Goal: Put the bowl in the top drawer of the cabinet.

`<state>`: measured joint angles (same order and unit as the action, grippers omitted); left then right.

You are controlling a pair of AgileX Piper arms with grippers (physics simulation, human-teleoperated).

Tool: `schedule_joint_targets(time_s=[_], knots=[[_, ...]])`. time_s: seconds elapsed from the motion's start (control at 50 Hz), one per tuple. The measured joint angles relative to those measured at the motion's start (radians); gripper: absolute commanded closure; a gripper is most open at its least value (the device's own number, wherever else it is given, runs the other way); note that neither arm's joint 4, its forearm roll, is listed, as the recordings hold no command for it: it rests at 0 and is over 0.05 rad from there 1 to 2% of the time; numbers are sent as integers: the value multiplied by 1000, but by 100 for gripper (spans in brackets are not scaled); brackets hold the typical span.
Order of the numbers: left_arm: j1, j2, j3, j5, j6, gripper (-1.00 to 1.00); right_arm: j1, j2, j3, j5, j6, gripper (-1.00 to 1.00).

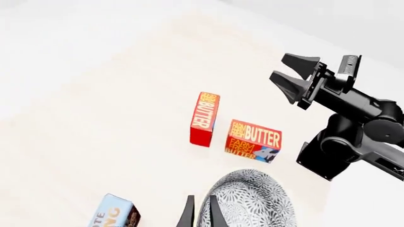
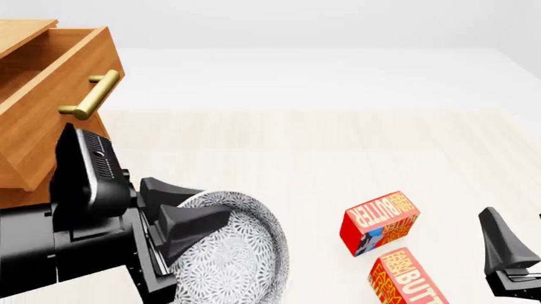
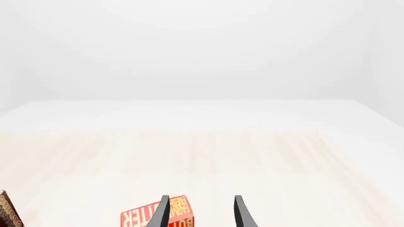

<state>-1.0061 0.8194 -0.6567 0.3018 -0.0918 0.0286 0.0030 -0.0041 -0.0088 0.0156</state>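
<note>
My left jaws (image 2: 182,212) are pinching the rim of the bowl (image 2: 232,253), one finger on each side of its wall, and the bowl hangs tilted almost on edge above the bench (image 2: 338,145) at the near left, so the pick-up is done. The top drawer (image 2: 50,82) of the cabinet (image 2: 21,183) stands pulled open at the far left, its brass handle (image 2: 93,95) facing right, and nothing shows inside it from here. What is left, as I judge it, is to lift the bowl up and left over the drawer's front edge, level it and let go. My left arm reaches forward low, its wrist rolled so the fingers stand one above the other beside the cabinet's lower front. My right jaws (image 3: 200,210) are spread with nothing between them, idling over the near right, with two butter boxes (image 2: 381,221) just to their left. I cannot tell how firm the pinch on the rim is; the wrist view shows only the fingertips (image 1: 216,215).
</note>
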Motion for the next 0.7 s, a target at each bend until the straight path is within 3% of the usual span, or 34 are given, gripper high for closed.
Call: schedule_joint_targets(time_s=[0.3,0.7], knots=[[104,-34,-77,10,48,100,2,-1,0,-3,0,-100],[177,-64,-167,54,103,100,2,-1,0,-1,3,-100]])
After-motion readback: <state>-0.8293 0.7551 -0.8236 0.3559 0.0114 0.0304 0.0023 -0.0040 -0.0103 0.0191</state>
